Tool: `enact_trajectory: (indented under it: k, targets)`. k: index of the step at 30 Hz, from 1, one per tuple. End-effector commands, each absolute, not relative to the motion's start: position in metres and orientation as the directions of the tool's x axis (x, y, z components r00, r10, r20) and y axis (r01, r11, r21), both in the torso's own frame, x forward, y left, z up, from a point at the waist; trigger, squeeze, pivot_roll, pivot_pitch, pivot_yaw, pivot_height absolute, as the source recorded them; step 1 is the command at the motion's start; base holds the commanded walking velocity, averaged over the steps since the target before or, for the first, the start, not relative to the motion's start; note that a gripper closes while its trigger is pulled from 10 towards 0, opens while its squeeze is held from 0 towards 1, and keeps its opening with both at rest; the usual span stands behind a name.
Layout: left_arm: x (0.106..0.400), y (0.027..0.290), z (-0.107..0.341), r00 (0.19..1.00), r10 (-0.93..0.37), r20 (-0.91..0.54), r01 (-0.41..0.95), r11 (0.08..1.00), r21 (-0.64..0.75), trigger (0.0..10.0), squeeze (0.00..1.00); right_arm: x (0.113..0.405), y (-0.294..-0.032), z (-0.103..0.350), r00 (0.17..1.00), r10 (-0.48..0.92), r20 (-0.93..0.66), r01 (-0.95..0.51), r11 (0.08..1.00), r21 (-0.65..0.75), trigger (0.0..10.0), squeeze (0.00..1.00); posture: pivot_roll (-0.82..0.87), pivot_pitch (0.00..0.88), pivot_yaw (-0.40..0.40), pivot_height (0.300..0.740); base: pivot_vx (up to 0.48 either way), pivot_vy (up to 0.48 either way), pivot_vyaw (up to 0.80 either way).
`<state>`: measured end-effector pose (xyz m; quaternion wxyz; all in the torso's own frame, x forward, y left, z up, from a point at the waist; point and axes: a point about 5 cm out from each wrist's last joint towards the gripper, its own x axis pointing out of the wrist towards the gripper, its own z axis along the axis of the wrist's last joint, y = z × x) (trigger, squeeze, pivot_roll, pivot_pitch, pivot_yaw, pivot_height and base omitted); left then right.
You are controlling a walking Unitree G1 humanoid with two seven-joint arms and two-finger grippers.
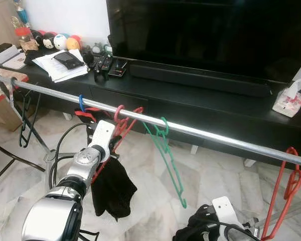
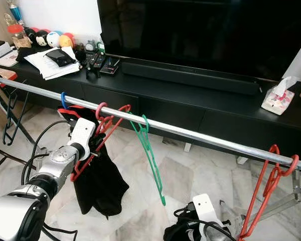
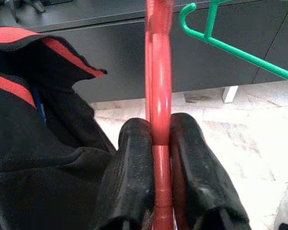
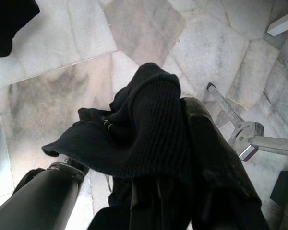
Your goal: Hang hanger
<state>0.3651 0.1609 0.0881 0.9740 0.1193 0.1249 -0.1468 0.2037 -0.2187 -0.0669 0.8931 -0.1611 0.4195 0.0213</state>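
A red hanger (image 1: 126, 122) has its hook over the silver rail (image 1: 205, 132), left of a green hanger (image 1: 166, 146). My left gripper (image 1: 112, 145) is raised just below the rail and shut on the red hanger's bar (image 3: 158, 76); both black fingers (image 3: 134, 163) press against it. A black garment with red trim (image 1: 113, 188) hangs beside it from a blue hook (image 1: 82, 103). My right gripper (image 1: 203, 223) is low above the floor, with a black knitted cloth (image 4: 144, 124) bunched over its fingers (image 4: 216, 158).
Another red hanger (image 1: 286, 188) hangs at the rail's right end, and a black one (image 1: 24, 120) at the left end. Behind the rail stand a low black TV cabinet (image 1: 215, 108), a tissue box (image 1: 289, 100) and papers (image 1: 57, 65). The rack's foot (image 4: 245, 136) lies on the marble floor.
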Motion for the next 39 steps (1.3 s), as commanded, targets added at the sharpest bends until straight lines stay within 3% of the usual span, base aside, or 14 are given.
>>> enact_trajectory:
  k: [1,32,35,37,38,39]
  targets:
    - [0.361,0.162,0.082,0.923,-0.255,-0.288,0.322,0.921,0.217,0.0,0.0,0.203,-0.219,-0.067,0.65,-0.098,-0.753,-0.166,0.949,-0.267,10.0,0.0,-0.06,0.0,-0.029,0.74,0.0,0.0,0.0]
    - [0.361,0.162,0.081,0.924,-0.253,-0.287,0.32,0.923,0.215,0.0,0.0,0.203,-0.219,-0.067,0.65,-0.098,-0.753,-0.166,0.949,-0.267,10.0,0.0,-0.06,0.0,-0.028,0.74,0.0,0.0,0.0]
    - [0.351,0.175,0.097,0.98,-0.197,-0.01,0.196,0.97,0.145,0.0,0.0,0.197,-0.219,-0.07,0.639,-0.087,-0.764,-0.185,0.947,-0.262,10.0,0.0,-0.06,0.0,-0.026,0.74,0.0,0.0,0.0]
    - [0.349,0.176,0.098,0.982,-0.189,0.018,0.185,0.973,0.137,0.0,0.0,0.196,-0.219,-0.071,0.637,-0.085,-0.766,-0.187,0.947,-0.261,10.0,0.0,-0.06,0.0,-0.027,0.74,0.0,0.0,0.0]
    - [0.349,0.174,0.097,0.981,-0.193,0.012,0.19,0.974,0.126,2.7,0.0,0.196,-0.219,-0.071,0.636,-0.086,-0.767,-0.187,0.947,-0.261,10.0,0.0,-0.06,0.0,-0.027,0.74,0.0,0.0,0.0]
    - [0.348,0.174,0.095,0.981,-0.195,0.007,0.193,0.973,0.126,10.0,0.0,0.196,-0.219,-0.071,0.636,-0.086,-0.767,-0.188,0.947,-0.261,10.0,0.0,-0.06,0.0,-0.027,0.74,0.0,0.0,0.0]
